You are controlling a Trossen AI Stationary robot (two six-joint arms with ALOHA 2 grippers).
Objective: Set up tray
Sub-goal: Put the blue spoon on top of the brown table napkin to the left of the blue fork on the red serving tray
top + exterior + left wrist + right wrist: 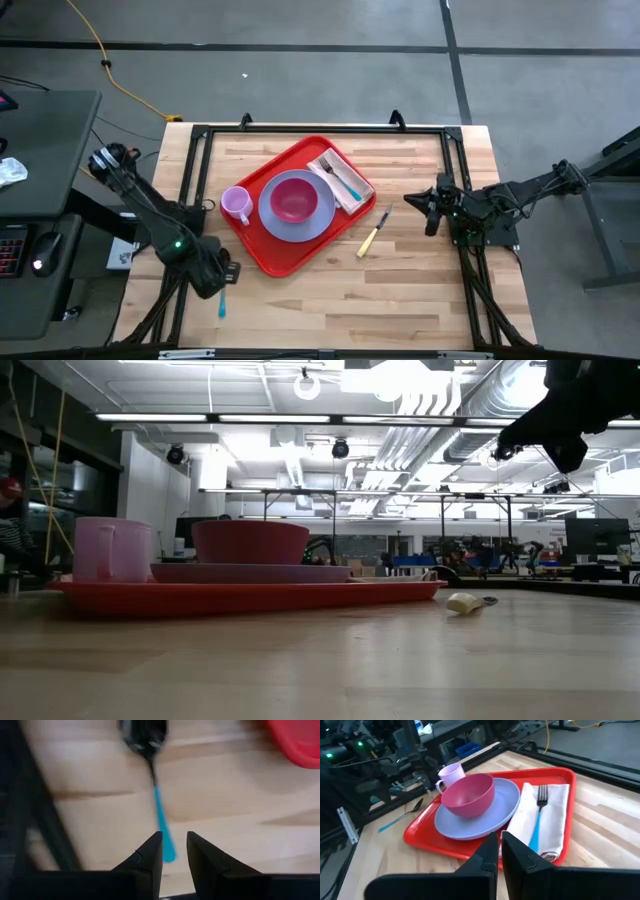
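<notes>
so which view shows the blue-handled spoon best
The left wrist view: the spoon lies on the table just ahead of the left gripper, bowl and blue handle both visible. The high view shows only its handle tip; the right wrist view shows it small, beside the tray. The low view shows none.

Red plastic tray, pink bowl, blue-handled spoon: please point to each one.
Red plastic tray (262,257): high view, bare near corner.
Pink bowl (468,795): right wrist view, outer wall.
Blue-handled spoon (161,817): left wrist view, blue handle.

Red tray (250,596) — cup (112,549), bowl (250,542) aboard.
</notes>
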